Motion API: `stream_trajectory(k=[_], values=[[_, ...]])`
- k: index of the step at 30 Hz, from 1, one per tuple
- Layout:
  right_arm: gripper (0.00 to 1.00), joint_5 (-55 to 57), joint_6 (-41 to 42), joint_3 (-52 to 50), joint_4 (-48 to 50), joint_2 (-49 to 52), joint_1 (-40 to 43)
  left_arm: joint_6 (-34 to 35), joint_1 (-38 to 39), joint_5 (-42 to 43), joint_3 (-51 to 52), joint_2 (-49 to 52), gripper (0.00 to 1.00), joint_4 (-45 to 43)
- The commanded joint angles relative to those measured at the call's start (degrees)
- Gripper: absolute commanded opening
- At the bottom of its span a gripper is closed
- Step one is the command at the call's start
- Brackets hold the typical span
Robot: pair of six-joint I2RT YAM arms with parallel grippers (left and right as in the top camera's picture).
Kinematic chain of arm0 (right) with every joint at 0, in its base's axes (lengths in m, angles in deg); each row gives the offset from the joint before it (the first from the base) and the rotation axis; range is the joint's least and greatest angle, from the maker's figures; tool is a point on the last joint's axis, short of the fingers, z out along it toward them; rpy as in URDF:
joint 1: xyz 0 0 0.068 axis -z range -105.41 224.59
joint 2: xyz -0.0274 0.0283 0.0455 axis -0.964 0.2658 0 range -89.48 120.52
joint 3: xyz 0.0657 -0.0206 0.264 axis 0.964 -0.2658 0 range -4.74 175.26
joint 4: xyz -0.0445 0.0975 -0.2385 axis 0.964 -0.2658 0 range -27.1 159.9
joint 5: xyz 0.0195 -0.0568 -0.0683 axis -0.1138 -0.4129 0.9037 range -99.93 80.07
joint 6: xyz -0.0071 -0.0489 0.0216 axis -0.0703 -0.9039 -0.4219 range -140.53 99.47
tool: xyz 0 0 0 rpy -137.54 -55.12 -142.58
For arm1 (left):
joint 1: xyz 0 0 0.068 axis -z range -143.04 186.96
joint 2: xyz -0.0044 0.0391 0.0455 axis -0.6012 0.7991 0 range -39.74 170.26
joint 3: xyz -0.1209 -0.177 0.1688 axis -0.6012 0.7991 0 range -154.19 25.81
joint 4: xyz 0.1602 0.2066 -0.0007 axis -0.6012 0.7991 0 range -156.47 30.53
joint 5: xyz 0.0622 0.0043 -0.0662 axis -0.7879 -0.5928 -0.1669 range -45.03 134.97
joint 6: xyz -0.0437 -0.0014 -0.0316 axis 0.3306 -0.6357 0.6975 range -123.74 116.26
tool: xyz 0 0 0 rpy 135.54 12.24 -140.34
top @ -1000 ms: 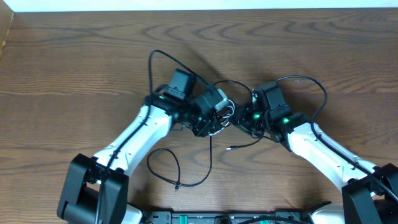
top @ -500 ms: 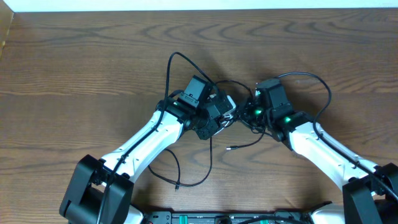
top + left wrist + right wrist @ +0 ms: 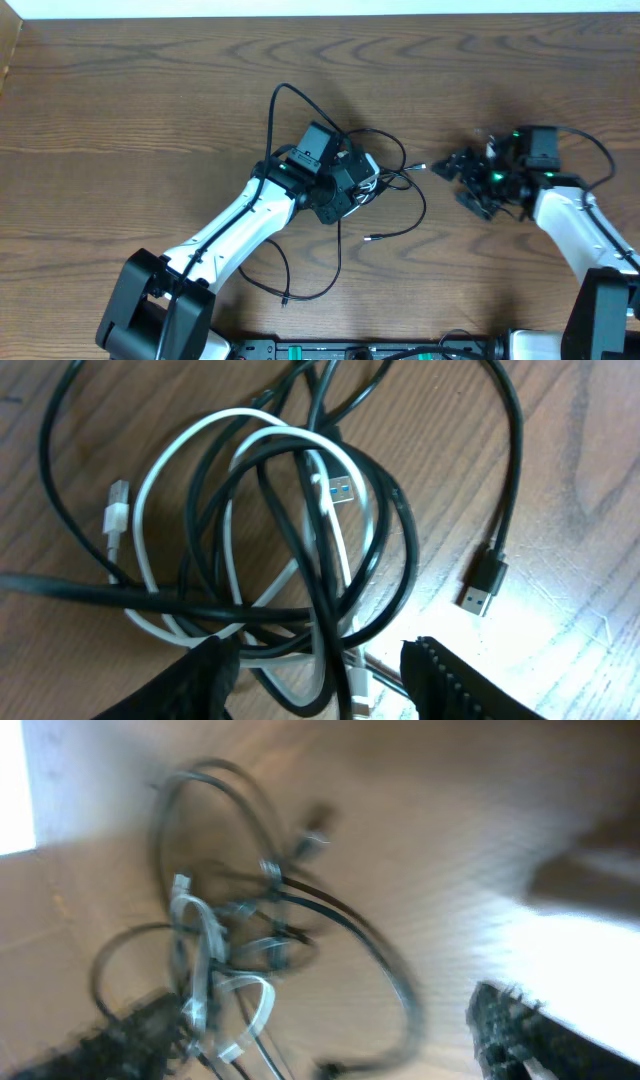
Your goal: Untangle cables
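Cables (image 3: 300, 555) are lying bunched at centre frame; my left gripper (image 3: 320, 650) is straddling them, jaws spread, not holding the bunch, while my right gripper (image 3: 466, 185) is hanging released at right, free to pull

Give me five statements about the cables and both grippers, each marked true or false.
1. The right gripper is shut on the tangle. False: it is open, empty, and off to the tangle's right.
2. A white cable loops through the black cables. True.
3. The left gripper is over the tangle. True.
4. Every cable lies straight and separate. False: they cross in one knot of loops.
5. A black USB plug lies on the bare table beside the tangle. True.
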Motion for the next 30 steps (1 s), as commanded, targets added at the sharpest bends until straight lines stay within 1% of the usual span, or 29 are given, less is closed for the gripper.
stream_trajectory(k=[1, 4, 6, 8, 12, 15, 18, 24, 27, 28, 29, 30], values=[[0.99, 7.7, -6.0, 0.0, -5.0, -0.2, 3.0, -0.4, 2.4, -3.3, -0.3, -0.7, 0.63, 0.1], [0.99, 17.4, -6.0, 0.0, -8.3, -0.2, 3.7, 0.8, 5.9, -11.0, -0.3, -1.3, 0.64, 0.1], [0.99, 19.7, -6.0, 0.0, -10.0, -0.2, 3.6, 1.1, 8.3, -14.8, -0.3, -1.4, 0.65, 0.0], [0.99, 20.9, -6.0, 0.0, -10.7, -0.2, 3.6, 3.7, 10.2, -16.9, -0.3, -1.3, 0.66, -0.3], [0.99, 20.9, -6.0, 0.0, -10.6, -0.2, 3.6, 6.5, 11.7, -17.1, -0.3, -1.2, 0.67, -0.3], [0.99, 20.9, -6.0, 0.0, -10.6, -0.2, 3.6, 7.9, 11.6, -18.6, -0.3, -0.5, 0.79, -1.4], [0.99, 20.9, -6.0, 0.0, -10.6, -0.2, 3.6, 9.9, 11.6, -19.5, -0.3, 0.9, 0.79, -2.8], [0.99, 20.9, -6.0, 0.0, -10.6, -0.2, 3.6, 9.8, 11.6, -19.7, -0.3, 5.8, 0.79, -3.9], [0.99, 20.9, -6.0, 0.0, -10.6, -0.2, 3.6, 9.9, 11.6, -23.1, -0.3, 7.8, 0.79, -4.9], [0.99, 20.9, -6.0, 0.0, -10.6, -0.2, 3.6, 9.9, 11.6, -24.4, -0.3, 8.0, 0.7, -5.1], [0.99, 20.9, -6.0, 0.0, -10.6, -0.2, 3.6, 9.9, 11.6, -25.4, -0.3, 8.0, 0.55, -5.1], [0.99, 20.9, -6.0, 0.0, -10.6, -0.2, 3.6, 9.9, 11.6, -25.8, -0.3, 7.8, 0.38, -5.1]])
